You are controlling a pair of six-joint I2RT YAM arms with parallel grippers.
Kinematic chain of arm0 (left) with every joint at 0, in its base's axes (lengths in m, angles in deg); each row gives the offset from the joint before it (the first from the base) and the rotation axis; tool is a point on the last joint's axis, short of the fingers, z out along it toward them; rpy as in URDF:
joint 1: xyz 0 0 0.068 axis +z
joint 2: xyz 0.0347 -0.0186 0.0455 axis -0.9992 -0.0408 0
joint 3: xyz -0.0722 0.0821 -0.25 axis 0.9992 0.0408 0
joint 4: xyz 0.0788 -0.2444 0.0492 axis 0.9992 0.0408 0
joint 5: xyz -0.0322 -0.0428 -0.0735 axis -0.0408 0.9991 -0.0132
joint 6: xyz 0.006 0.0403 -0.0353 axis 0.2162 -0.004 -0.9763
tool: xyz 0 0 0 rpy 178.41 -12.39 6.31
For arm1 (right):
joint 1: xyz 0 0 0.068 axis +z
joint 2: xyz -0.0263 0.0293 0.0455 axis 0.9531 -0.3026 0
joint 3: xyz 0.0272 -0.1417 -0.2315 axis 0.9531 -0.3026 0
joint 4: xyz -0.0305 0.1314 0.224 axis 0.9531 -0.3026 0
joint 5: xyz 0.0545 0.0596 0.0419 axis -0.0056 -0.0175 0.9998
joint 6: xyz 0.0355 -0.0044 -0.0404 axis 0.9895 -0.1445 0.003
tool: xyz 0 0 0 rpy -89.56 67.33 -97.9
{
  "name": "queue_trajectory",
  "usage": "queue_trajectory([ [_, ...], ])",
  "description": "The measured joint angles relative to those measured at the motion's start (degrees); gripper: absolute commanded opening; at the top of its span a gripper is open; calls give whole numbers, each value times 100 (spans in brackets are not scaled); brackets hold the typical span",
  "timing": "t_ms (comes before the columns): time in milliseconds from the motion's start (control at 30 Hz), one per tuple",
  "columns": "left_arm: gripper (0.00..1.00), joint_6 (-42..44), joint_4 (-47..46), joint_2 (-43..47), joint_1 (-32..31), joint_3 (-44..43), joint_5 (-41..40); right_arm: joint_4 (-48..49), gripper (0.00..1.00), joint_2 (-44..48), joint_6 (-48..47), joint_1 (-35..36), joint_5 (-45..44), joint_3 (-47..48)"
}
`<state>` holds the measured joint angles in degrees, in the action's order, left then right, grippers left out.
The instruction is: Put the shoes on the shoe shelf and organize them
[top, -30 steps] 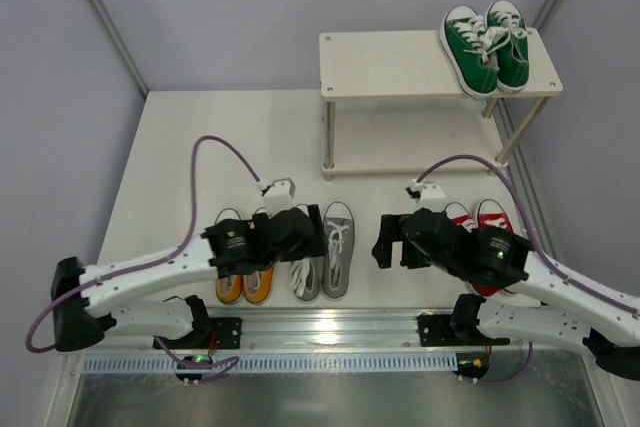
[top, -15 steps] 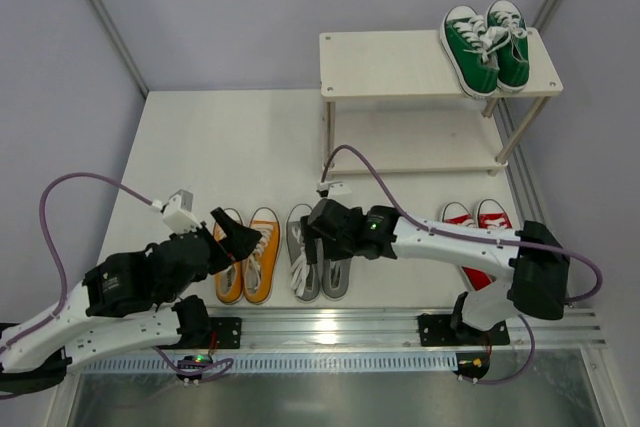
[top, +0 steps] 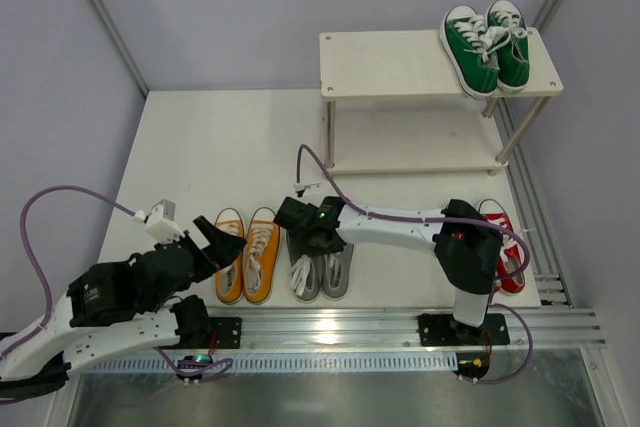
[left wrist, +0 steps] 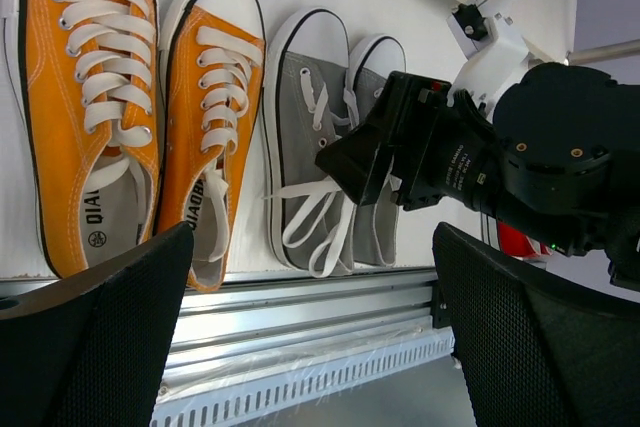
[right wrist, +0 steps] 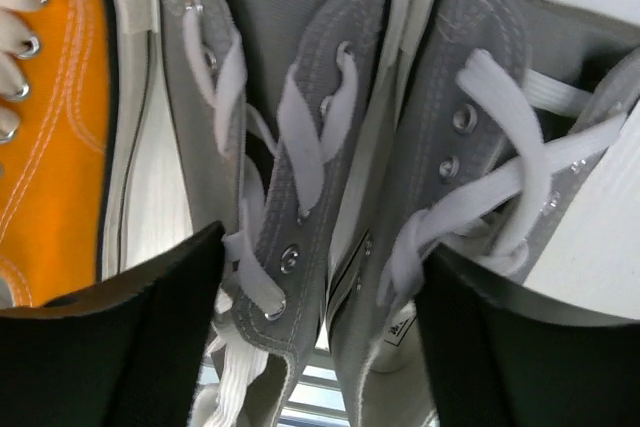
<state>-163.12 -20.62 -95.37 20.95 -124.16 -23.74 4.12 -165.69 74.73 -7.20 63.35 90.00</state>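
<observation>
Pale wooden two-tier shoe shelf (top: 390,62), green pair (top: 482,47) atop; left hand (top: 222,237) released, right hand (top: 312,237) closing on the grey pair.

The right claw (left wrist: 366,161) hangs over the grey shoes (left wrist: 300,117), beside the orange shoes (left wrist: 95,97).

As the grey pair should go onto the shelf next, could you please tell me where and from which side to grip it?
Probably the two adjoining inner side walls, pinched together, one of the jaws in each shoe's opening, coming from straight above. The grey pair stands upright, side by side, openings up, and the right gripper hangs over it.
</observation>
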Motion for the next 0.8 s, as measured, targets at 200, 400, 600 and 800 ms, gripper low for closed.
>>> queue_trajectory([
  [200, 99, -111, 278, 348, 0, 13, -28, 50, 55, 4, 186, -31, -96, -299],
  [400, 100, -118, 393, 439, 0, 61, -28, 573, 18, 750, 66, -15, 11, -1104],
  [600, 100, -101, 380, 437, 0, 164, -17, 483, 4, 835, -365, -76, 116, -1152],
  [800, 99, -98, 385, 433, 0, 164, 2, 227, 4, 957, -752, -79, 103, -1088],
])
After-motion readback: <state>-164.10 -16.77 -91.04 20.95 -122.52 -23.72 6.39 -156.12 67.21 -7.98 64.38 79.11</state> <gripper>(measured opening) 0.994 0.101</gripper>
